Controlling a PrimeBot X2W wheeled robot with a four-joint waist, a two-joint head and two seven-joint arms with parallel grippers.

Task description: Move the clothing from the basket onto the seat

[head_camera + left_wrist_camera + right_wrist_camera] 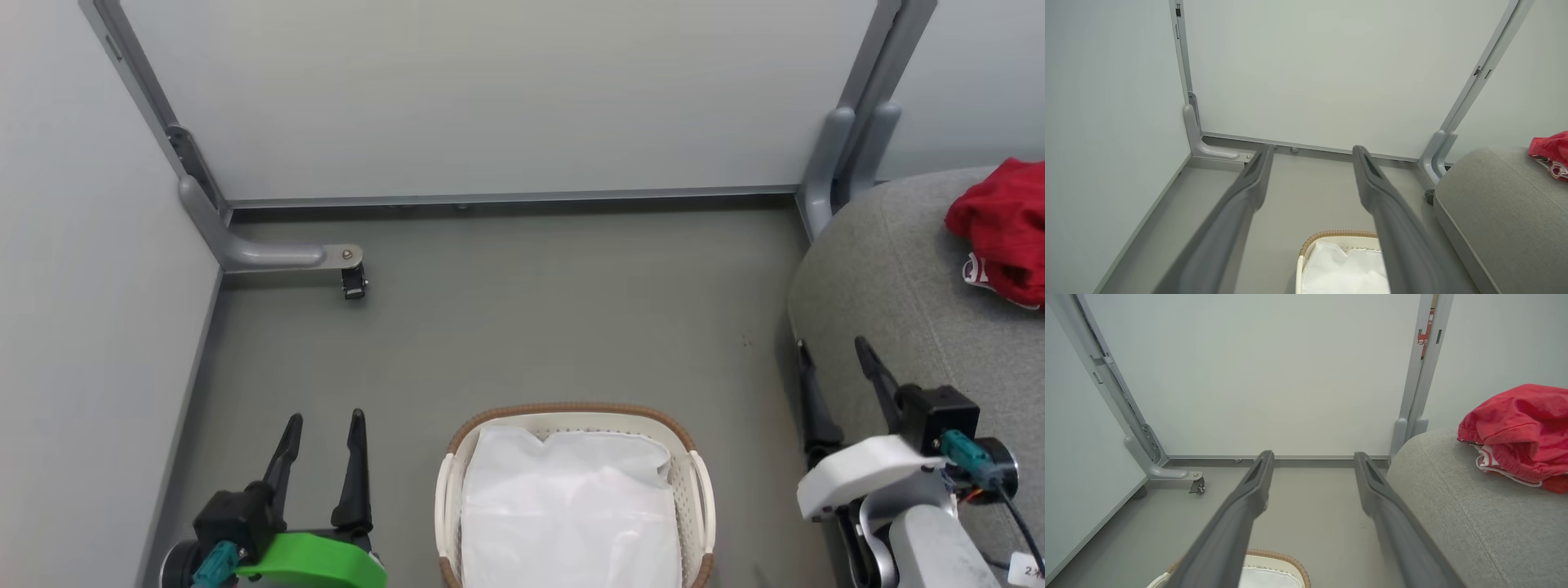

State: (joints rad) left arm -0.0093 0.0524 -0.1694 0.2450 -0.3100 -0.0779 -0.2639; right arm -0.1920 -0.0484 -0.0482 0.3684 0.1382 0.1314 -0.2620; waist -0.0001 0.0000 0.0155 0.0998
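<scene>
The red clothing (1004,229) lies crumpled on the grey seat (890,286) at the right; in the right wrist view the clothing (1519,428) shows white trim, on the seat (1474,514). The cream basket (698,490) with a brown rim stands on the floor at bottom centre, holding just its white liner (571,506). My left gripper (325,420) stands open to the left of the basket with nothing between its fingers. My right gripper (831,347) is open beside the seat's rounded edge, also holding nothing. In the left wrist view the basket (1331,237), seat (1494,204) and clothing (1549,153) appear too.
Pale partition panels wall off the back and left. A grey metal frame foot with a caster (353,282) juts onto the floor at the back left, and another frame post (841,155) stands at the back right next to the seat. Grey floor (531,318) stretches beyond the basket.
</scene>
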